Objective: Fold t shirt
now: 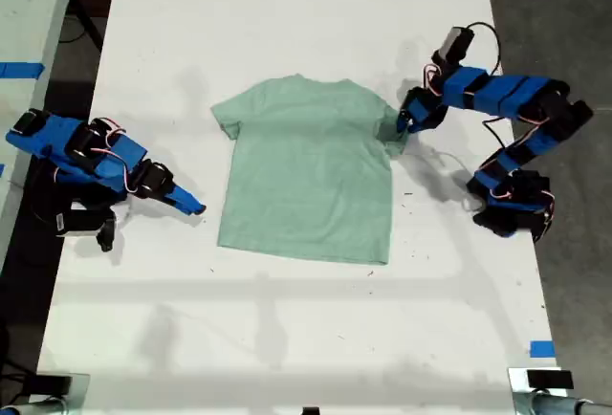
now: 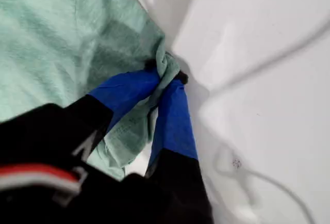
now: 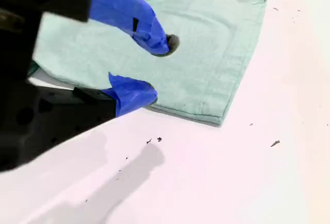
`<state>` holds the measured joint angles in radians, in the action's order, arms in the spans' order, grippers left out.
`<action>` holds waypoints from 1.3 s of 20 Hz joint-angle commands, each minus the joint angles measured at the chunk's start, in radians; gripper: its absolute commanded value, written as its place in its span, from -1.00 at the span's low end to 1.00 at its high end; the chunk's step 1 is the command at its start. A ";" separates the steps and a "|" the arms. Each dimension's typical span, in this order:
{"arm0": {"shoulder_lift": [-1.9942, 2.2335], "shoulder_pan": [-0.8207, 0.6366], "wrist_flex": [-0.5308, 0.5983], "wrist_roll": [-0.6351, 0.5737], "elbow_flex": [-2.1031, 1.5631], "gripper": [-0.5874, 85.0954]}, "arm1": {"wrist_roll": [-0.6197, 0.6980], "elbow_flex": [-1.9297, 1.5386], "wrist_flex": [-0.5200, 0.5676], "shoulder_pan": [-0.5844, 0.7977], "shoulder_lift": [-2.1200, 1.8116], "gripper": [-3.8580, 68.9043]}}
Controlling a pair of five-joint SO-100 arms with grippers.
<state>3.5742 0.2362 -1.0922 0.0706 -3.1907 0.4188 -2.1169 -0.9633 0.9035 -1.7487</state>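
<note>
The pale mint-green t shirt (image 1: 306,171) lies flat on the white table (image 1: 287,338), its collar toward the far side. My first gripper (image 1: 402,126) reaches in from the exterior view's right and is shut on the sleeve edge there, bunching the fabric (image 2: 166,65) between its blue fingers (image 2: 172,115). My second gripper (image 1: 186,203) rests low over the table at the exterior view's left, just short of the shirt's side. It stands open (image 3: 159,69), with nothing between its fingertips (image 3: 154,41), and the shirt's lower corner (image 3: 227,100) lies past them.
A blue tape mark (image 1: 540,348) sits near the table's front edge at the exterior view's right, another (image 1: 21,69) on the surface at the exterior view's left. Both arm bases (image 1: 512,207) stand at the table's sides. Small dark specks (image 3: 275,143) dot the table.
</note>
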 commanded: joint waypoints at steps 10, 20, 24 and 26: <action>0.009 0.006 -0.002 -0.005 -0.015 -0.72 | 0.057 0.811 -0.469 -0.259 0.077 -0.87; 0.009 0.006 -0.002 -0.005 -0.015 -0.72 | 0.163 1.204 -0.324 -0.508 0.598 -0.15; 0.009 0.006 -0.002 -0.005 -0.015 -0.72 | 0.150 1.204 -0.440 -0.479 0.468 0.06; 0.009 0.006 -0.002 -0.005 -0.015 -0.72 | 0.107 1.193 -0.583 -0.457 0.342 0.05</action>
<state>3.5742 0.2362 -1.0922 0.0706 -3.1907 0.5614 -1.0094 -1.4343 0.4172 -1.2241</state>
